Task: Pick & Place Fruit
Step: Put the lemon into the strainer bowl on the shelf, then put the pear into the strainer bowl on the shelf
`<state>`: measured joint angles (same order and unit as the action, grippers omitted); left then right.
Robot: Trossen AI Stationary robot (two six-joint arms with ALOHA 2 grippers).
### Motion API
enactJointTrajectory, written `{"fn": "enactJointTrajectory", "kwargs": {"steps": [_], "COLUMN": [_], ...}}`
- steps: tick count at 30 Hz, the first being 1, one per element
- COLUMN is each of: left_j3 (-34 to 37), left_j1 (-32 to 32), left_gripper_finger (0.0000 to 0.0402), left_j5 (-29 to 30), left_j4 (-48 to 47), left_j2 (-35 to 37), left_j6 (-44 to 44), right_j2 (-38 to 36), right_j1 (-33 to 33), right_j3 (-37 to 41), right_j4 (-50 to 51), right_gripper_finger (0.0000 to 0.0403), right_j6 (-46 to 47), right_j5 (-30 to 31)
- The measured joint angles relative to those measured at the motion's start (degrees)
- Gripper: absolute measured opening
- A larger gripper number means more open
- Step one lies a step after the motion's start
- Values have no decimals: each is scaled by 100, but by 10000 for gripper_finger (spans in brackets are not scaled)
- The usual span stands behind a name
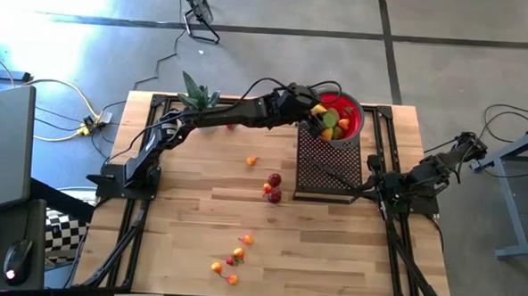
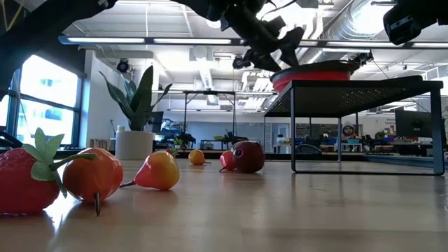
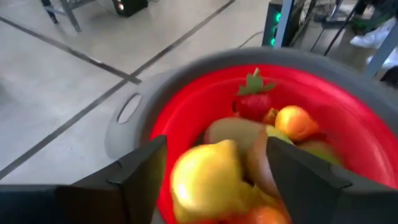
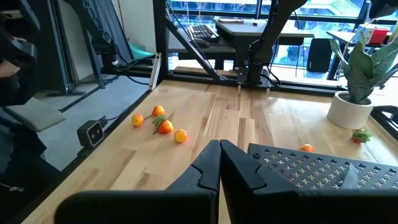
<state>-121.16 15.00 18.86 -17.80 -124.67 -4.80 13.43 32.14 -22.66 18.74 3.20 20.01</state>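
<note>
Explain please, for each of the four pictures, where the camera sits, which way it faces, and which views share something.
High: above the table, looking straight down; both arms show, left gripper over the red bowl.
Low: at table-top height, looking level across; arms enter from above.
Left wrist: on the left arm, looking down into the bowl; its open fingers show.
Right wrist: on the right arm, looking across the table; shut right gripper shows.
Shared: high and left wrist both see the bowl's fruit.

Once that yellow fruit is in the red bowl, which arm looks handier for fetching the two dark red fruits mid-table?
Probably left. The left gripper hangs open over the red bowl, working. The right gripper sits shut beside the black mesh stand, which lies between it and the dark red fruits.
</note>
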Motion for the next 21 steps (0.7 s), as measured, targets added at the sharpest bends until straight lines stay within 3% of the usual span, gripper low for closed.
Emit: {"fn": "enactJointTrajectory", "kwargs": {"steps": [7,21], "left_j3": [0,2], "left_j1": [0,0], "left_gripper_finger": [323,329], "left_j5": [-3,12], "left_j4": [179,93], "left_j2": [6,322], "left_j6": [0,0], "right_j2": [0,-2], "right_j1": [-1,0], "right_j3": [-2,-2], "right_j4": [-4,-290], "right_gripper_finger": [2,2], "right_j6": [2,4], "right_j5": [0,-2]}}
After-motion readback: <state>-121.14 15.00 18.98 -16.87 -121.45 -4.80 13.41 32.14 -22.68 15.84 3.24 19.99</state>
